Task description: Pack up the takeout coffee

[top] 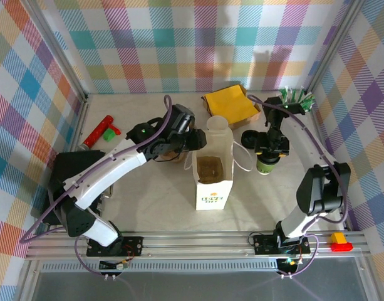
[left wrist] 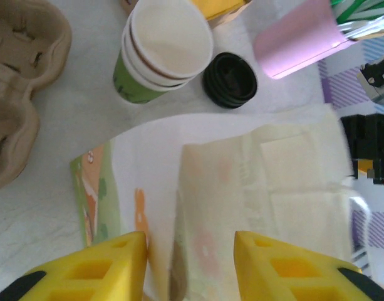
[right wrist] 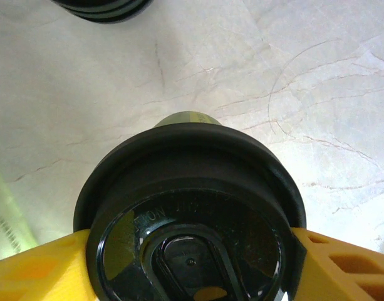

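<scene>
When seen from above, found the takeout coffee [top: 265, 165] upright above the table [top: 148, 200], just right of the white paper bag [top: 213, 188] and outside it. Carried its black lid [right wrist: 192, 232] on top already. Noted the right gripper [top: 267, 152] directly over it, yellow fingers [right wrist: 35, 269] lying against both sides of the lid, so gripping the cup at a medium width. Saw the left gripper [left wrist: 190, 241] at the far left rim of the bag, fingers apart, the paper edge in the gap but not pinched. Observed a stack of lidless cups [left wrist: 160, 56], spare lids [left wrist: 229, 78], a pink cup [left wrist: 298, 44] and a cardboard carrier [left wrist: 16, 94] beyond the bag.
</scene>
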Controlling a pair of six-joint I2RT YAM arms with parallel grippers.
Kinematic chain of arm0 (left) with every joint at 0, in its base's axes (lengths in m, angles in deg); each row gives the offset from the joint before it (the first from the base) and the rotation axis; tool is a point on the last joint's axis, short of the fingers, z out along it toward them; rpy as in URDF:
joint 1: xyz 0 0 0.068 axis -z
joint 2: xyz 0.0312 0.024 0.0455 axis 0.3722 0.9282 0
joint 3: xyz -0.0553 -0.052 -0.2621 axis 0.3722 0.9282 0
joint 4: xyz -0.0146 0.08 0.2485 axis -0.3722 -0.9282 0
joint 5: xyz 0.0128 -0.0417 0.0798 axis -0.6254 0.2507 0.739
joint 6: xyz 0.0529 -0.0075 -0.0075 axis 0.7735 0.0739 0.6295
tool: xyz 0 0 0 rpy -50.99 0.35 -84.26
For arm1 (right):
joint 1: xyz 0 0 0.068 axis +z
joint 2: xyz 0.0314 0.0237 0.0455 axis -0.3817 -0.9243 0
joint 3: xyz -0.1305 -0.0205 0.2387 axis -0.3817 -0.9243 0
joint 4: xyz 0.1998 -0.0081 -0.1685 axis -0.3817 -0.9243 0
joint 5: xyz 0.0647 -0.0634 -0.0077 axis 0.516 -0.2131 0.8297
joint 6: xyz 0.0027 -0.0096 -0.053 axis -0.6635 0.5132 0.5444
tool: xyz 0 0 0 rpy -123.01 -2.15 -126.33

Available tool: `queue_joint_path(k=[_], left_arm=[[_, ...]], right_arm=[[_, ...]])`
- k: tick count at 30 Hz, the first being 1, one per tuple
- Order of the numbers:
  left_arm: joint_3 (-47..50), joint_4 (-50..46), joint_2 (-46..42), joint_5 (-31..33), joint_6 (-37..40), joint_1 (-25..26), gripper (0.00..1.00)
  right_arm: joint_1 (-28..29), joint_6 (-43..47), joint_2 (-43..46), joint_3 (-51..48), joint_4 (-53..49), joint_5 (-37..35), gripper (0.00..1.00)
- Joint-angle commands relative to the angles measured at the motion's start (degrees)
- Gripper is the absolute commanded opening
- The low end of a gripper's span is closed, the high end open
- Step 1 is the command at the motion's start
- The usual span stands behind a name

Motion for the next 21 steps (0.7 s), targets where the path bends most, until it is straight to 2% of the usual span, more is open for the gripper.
queue_joint_path(k=[1, 4, 11, 16, 21], left_arm=[[-4.07, -3.20, -0.79, -0.54, 2.26, -0.43, 0.42], [-6.00, -5.84, -1.24, 0.74, 3.34, -0.41, 0.44], [-2.78, -9.19, -7.70, 5.84, 5.08, -0.39, 0.46], [6.89, -7.60, -16.33, 8.49, 2.96, -0.40, 0.45], [17.90, -4.98, -24.65, 7.69, 0.35, -0.23, 0.42]], right_arm=[[1.58, -2.77, 5.39, 3.89, -6.65, -0.73, 0.63], [3.10, -4.08, 8.39, 6.54, -9.78, -0.93, 0.62], [6.57, -7.08, 12.77, 15.60, -18.19, -2.28, 0.60], [12.00, -10.83, 12.96, 22.29, -24.61, -6.17, 0.59], [17.59, -13.75, 11.95, 29.57, -28.85, -8.23, 0.58]])
